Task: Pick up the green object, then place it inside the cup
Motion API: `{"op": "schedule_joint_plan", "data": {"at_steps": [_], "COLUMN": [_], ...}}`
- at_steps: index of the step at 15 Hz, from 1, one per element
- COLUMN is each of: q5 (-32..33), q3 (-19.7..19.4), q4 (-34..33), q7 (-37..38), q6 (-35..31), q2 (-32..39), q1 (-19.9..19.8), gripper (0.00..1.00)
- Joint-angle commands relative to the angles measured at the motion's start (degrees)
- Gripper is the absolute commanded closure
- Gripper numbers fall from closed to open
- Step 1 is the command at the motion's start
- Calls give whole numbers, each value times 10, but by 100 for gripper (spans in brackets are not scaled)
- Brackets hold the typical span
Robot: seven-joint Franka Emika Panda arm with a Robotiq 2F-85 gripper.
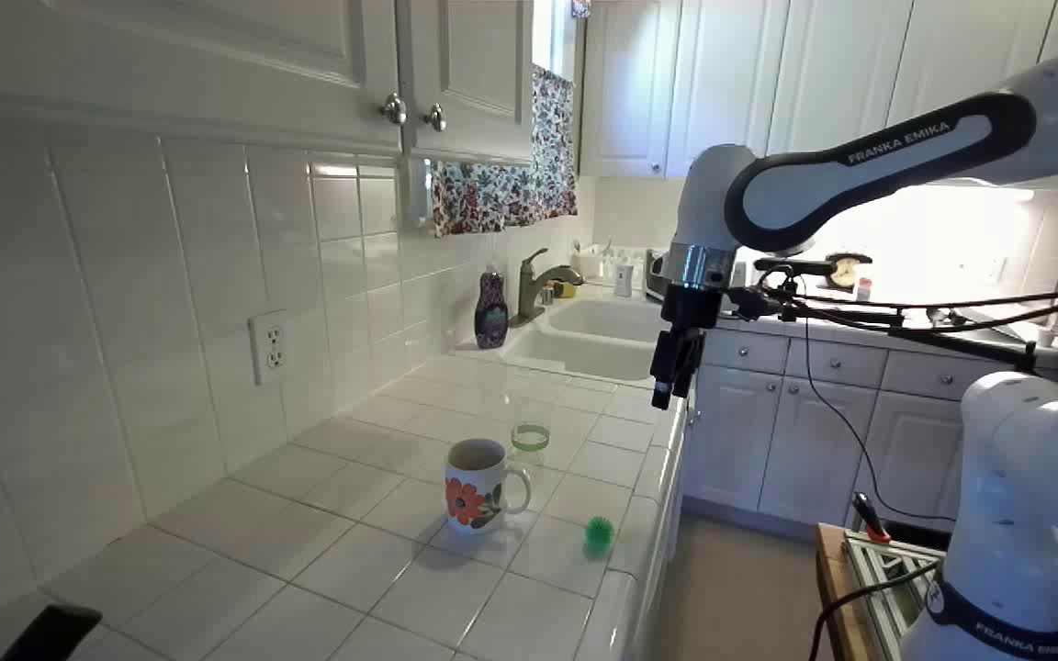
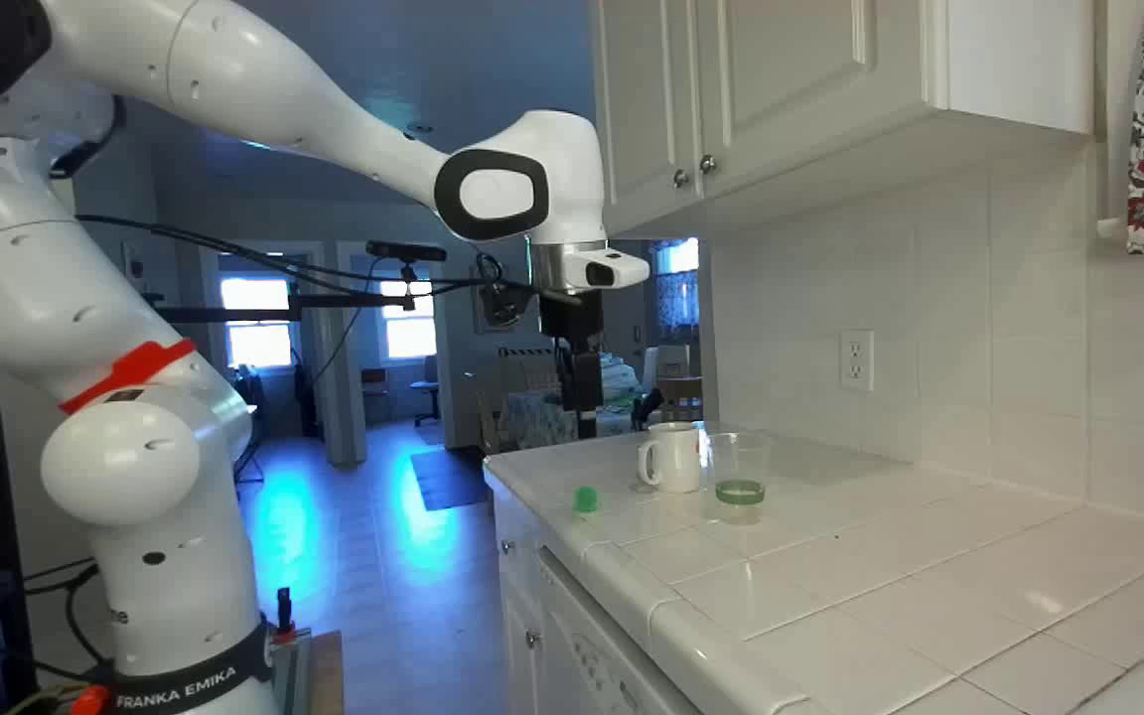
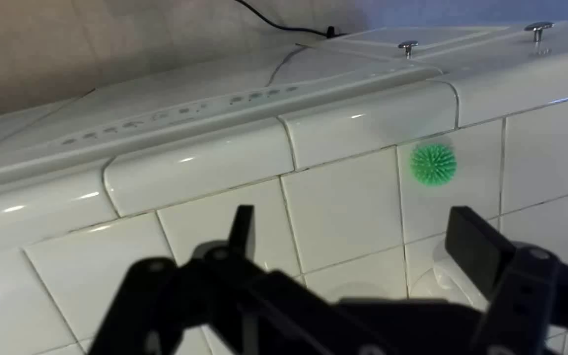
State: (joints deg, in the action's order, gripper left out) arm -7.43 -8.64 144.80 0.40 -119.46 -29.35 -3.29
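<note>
White-tiled bench (image 1: 437, 597) lies below our wide-parted gripper (image 3: 355, 229); lower and to its side, we judge the spiky green ball (image 3: 433, 164) light, squashy, best pinched mid-body

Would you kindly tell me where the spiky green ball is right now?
In an exterior view, the spiky green ball sits on the white tiled counter, right of the floral mug and close to the counter's rounded edge.

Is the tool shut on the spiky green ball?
No, in the wrist view the tool stands open, and the spiky green ball rests on the white counter tiles, apart from it.
</note>
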Motion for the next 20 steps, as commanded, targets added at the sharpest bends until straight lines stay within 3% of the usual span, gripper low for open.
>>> {"op": "schedule_joint_plan", "data": {"at_steps": [1,17,20], "q5": [-5,-4,-14], "q3": [8,10,-1], "q4": [-1,0,-9], "q7": [-4,-3,-43], "q6": [2,5,3], "q2": [1,0,18], "q1": [-9,-8,5], "gripper": [0,0,0]}}
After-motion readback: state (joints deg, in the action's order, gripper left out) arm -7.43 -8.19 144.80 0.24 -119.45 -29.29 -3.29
